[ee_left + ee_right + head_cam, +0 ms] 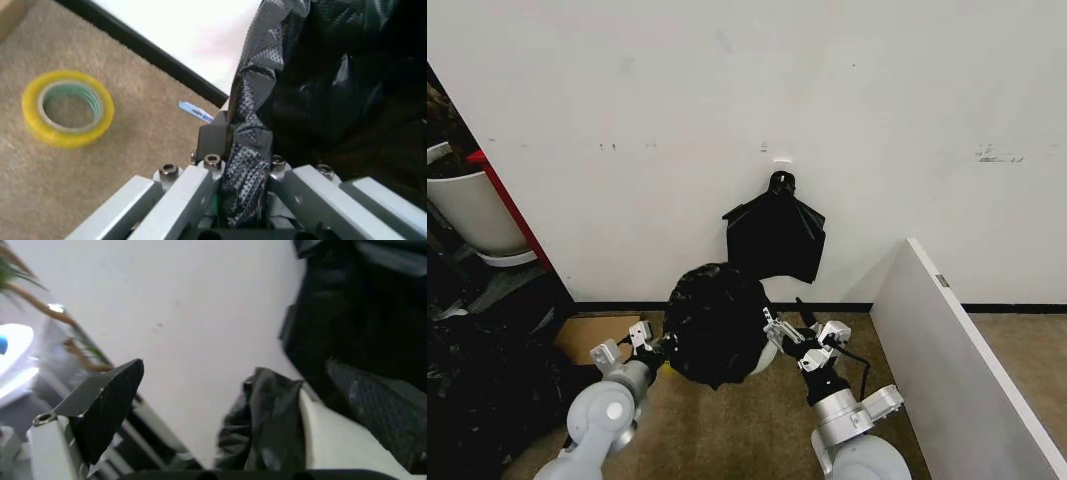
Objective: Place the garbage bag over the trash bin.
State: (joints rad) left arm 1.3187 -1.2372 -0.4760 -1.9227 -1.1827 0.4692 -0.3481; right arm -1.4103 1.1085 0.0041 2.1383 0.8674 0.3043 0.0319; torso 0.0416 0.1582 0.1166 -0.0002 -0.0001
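The glossy black garbage bag [715,320] is draped over the trash bin and hides most of it. A sliver of the white trash bin [770,357] shows at the bag's right side. My left gripper [639,343] is at the bag's left edge. In the left wrist view the left gripper [243,167] is shut on a bunched fold of the garbage bag [320,90]. My right gripper [799,338] stands open at the bag's right side. In the right wrist view its pads [110,400] are spread wide, with the bag's edge [267,425] and the white bin rim [327,440] between them.
A knotted bundle of black bags [777,235] hangs on the wall behind. A white panel [957,350] stands to the right, cardboard [597,335] and dark clutter to the left, and a white planter pot [472,210] at far left. A yellow tape roll [67,107] lies on the carpet.
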